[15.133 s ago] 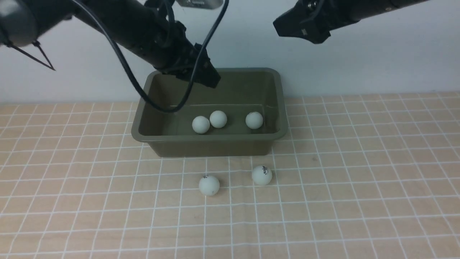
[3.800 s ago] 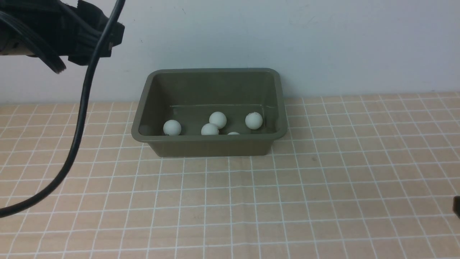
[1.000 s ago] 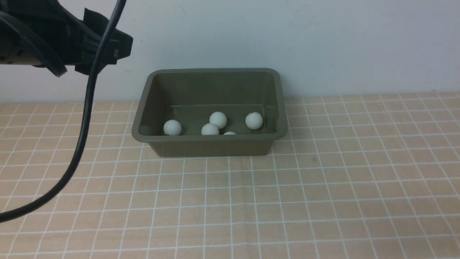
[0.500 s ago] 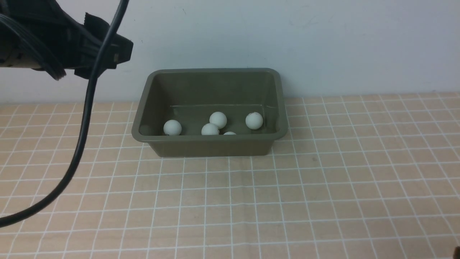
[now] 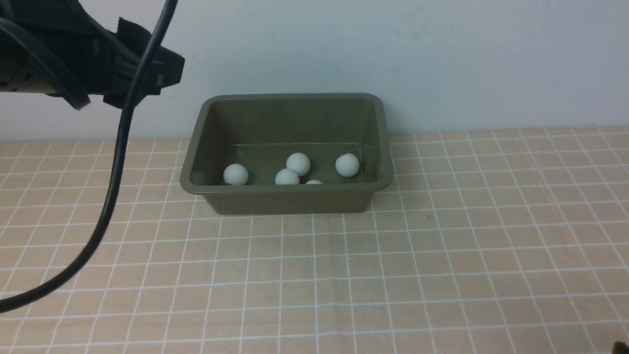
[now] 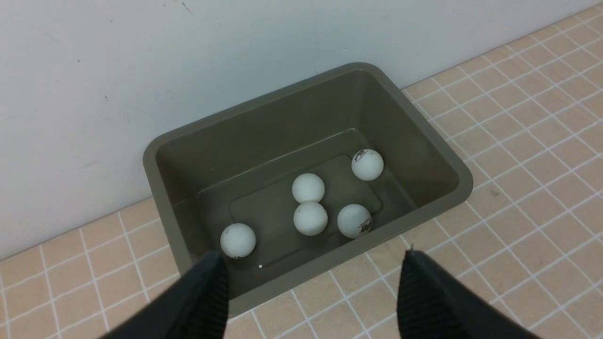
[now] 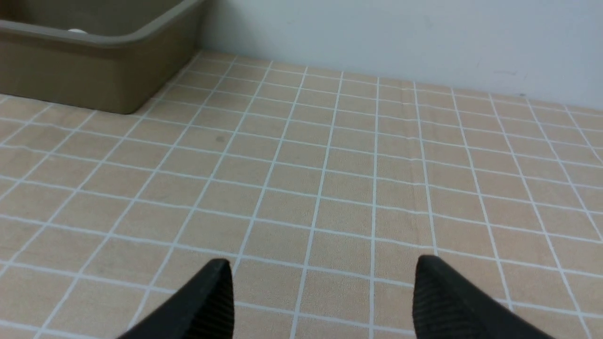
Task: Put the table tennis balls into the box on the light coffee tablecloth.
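Apparently our job is all but finished: from the left wrist view we count five table tennis balls lying on the floor of the box, and we see none left on the light coffee tablecloth in any view. By our reading, nothing remains to be picked up; only parking the arms seems to be left.

Our left gripper hangs above and just to the left of the box, its black ribbed jaws spread wide and holding nothing. Our right gripper sits low over bare cloth, well apart from the box, its jaws likewise spread and empty.

We note the balls are small, white and matte, some bearing a dark printed logo. The box is olive-green moulded plastic with rounded corners, sloping walls and a flared rim. The cloth covering the desk is tan-peach, crossed by thin white lines in small squares.
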You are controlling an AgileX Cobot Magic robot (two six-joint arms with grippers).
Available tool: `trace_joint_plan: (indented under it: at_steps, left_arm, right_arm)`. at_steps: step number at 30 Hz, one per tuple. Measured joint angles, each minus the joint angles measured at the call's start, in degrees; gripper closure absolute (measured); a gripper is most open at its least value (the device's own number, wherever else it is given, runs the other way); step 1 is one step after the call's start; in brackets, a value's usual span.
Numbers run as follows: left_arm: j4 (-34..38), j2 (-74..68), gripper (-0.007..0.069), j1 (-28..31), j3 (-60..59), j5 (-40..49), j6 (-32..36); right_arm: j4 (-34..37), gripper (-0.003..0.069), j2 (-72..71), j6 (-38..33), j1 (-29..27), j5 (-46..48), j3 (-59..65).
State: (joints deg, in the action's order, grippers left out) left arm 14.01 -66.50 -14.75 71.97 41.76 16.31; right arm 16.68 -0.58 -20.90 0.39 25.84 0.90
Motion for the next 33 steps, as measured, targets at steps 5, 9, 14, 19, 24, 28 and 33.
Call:
trace_joint_plan:
  at_steps: [5,9,14,19,24,28,33]
  left_arm:
    - [0.06,0.00,0.0221,0.00,0.00,0.00,0.13]
    - [0.20,0.00,0.0221,0.00,0.00,0.00,0.34]
    - [0.31,0.00,0.0221,0.00,0.00,0.05,0.31]
    - [0.63,0.00,0.0221,0.00,0.00,0.05,0.31]
    - [0.69,0.00,0.0221,0.00,0.00,0.05,0.31]
    - [0.69,0.00,0.0221,0.00,0.00,0.05,0.31]
    - [0.58,0.00,0.0221,0.13,0.00,0.05,0.31]
  right_arm:
    - [0.00,0.0190,0.00,0.00,0.00,-0.10,0.05]
    - [0.00,0.0190,0.00,0.00,0.00,-0.27,0.05]
    - [0.00,0.0190,0.00,0.18,0.00,-0.46,0.10]
    - [0.00,0.0190,0.00,0.43,0.00,-0.48,0.10]
    - [0.00,0.0190,0.00,0.48,0.00,-0.48,0.10]
    - [0.00,0.0191,0.00,0.48,0.00,-0.48,0.10]
    - [0.00,0.0191,0.00,0.42,0.00,-0.48,0.10]
